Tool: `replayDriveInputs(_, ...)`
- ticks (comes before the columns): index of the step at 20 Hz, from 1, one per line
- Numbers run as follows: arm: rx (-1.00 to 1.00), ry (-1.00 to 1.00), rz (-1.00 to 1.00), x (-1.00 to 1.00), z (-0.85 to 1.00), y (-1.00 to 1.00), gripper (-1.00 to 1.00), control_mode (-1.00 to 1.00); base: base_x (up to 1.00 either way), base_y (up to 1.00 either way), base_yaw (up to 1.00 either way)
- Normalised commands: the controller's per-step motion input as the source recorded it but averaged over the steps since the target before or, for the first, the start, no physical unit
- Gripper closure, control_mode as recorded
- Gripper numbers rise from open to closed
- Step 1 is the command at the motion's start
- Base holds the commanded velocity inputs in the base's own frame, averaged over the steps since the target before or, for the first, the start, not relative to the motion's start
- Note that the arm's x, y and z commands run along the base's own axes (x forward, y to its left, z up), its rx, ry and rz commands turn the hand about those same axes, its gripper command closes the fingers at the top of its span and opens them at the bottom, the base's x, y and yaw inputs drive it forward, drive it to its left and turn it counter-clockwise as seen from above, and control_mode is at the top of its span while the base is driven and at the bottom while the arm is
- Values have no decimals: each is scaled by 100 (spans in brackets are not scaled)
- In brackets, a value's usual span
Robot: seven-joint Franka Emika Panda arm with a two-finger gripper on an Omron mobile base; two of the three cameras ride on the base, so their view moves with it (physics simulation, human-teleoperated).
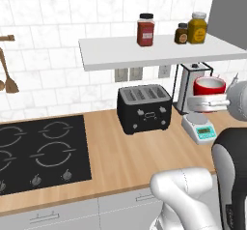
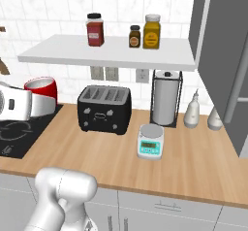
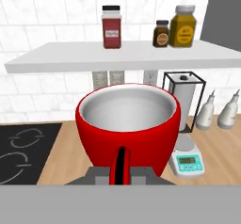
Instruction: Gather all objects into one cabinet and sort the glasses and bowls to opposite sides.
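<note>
1. I am carrying the red cup [image 3: 128, 124]; it sits centre-low in the hand view, upright, mouth up, with its handle turned towards me. My gripper [image 1: 208, 103] is closed on it low down at the handle side, and the fingertips themselves are visible in front of the cup's body.

2. In the left base view the red cup [image 1: 209, 86] is at the right edge, mid-height, held in the air above the digital kitchen scale [image 1: 201, 128]. In the right base view it is at the left edge [image 2: 42, 89], above the black cooktop [image 2: 19, 133].

3. Handling, as I judge it: a glossy, rigid cup, probably light and breakable, with a slick glaze. A hold near the handle root puts the bowl of the cup out in front of me, so it could pivot if I swing fast.

4. Contents: the inside is white and looks empty, so tilting should spill nothing.

5. Other containers: on the white shelf [image 3: 70, 58], in the upper part of the hand view, stand a red spice jar [image 3: 111, 26], a small dark jar [image 3: 161, 33] and a yellow jar [image 3: 182, 26], all lidded. Two white spray bottles [image 3: 217, 111] stand at the right beside the paper towel holder [image 3: 184, 98].

6. A grey cabinet door [image 2: 223, 55] shows at the upper right of the right base view; I cannot see inside that unit.
</note>
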Motion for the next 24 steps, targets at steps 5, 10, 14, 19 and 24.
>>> replayDriveInputs(5, 0, 0, 0, -2, 0, -30, 100, -100, 0, 0, 0)
replayDriveInputs(10, 0, 0, 0, -6, -6, -14, 100, -100, 0, 0, 0)
replayDriveInputs(14, 0, 0, 0, 0, 0, 0, 100, 100, -54, -10, 0)
replayDriveInputs(19, 0, 0, 0, 0, 0, 0, 100, 100, -100, -37, 0)
replayDriveInputs(24, 0, 0, 0, 0, 0, 0, 100, 100, -69, -62, 0)
